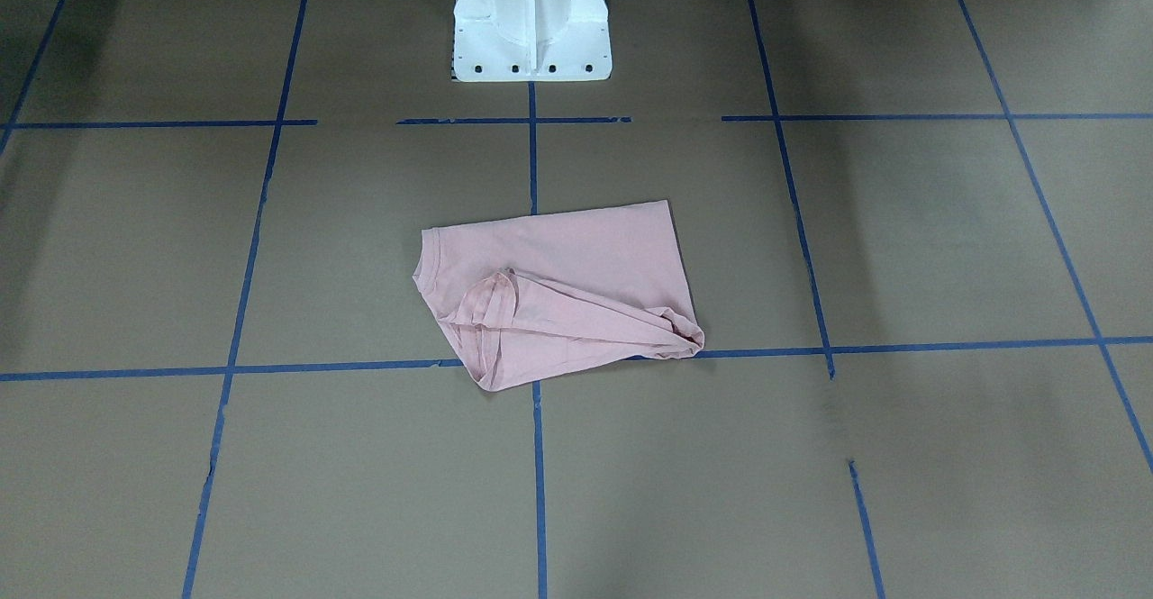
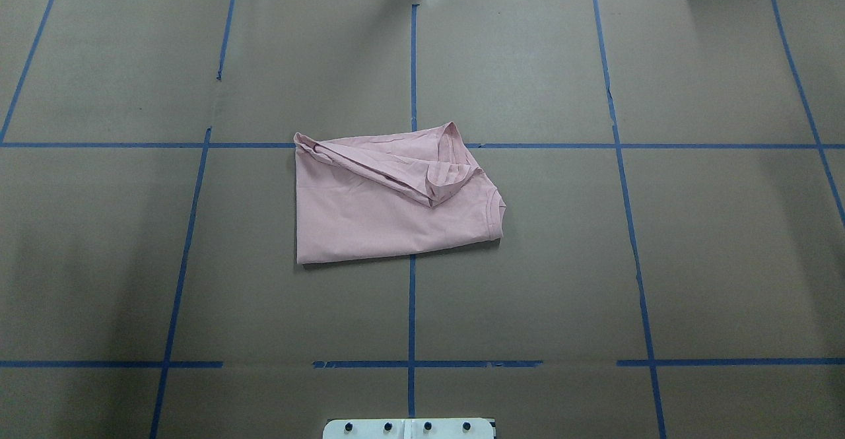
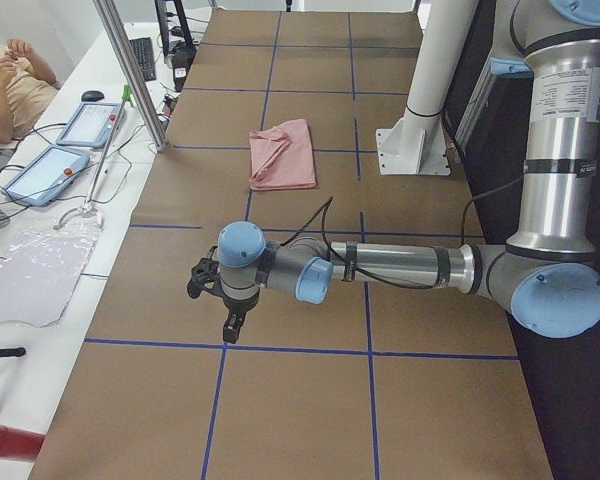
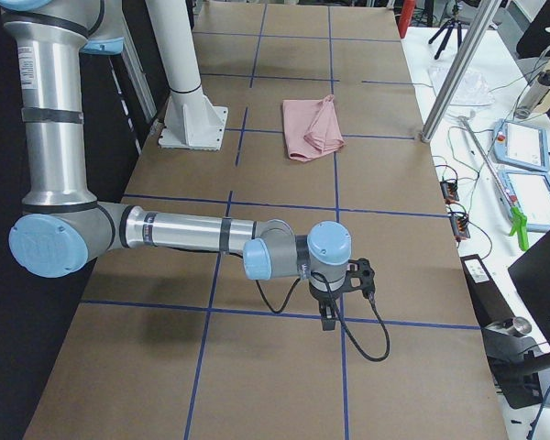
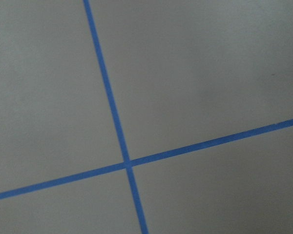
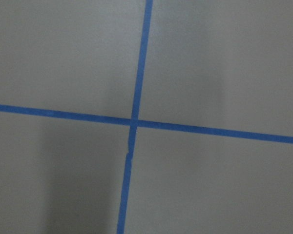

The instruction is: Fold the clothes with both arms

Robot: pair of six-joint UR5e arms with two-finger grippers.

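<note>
Here, our pink T-shirt (image 2: 370, 221) lying folded on the table (image 2: 726, 261), between and well apart from both tools, left tool (image 3: 232, 328) and right tool (image 4: 328, 317) each poised above a blue tape crossing (image 5: 127, 164), both holding nothing, though how far open either stands we cannot tell

Cut off at top: white pedestal (image 1: 531, 22). Too small to judge open or closed: left gripper (image 3: 230, 328), right gripper (image 4: 327, 316). Hidden under folds: lower layers of shirt (image 1: 576, 252).
</note>
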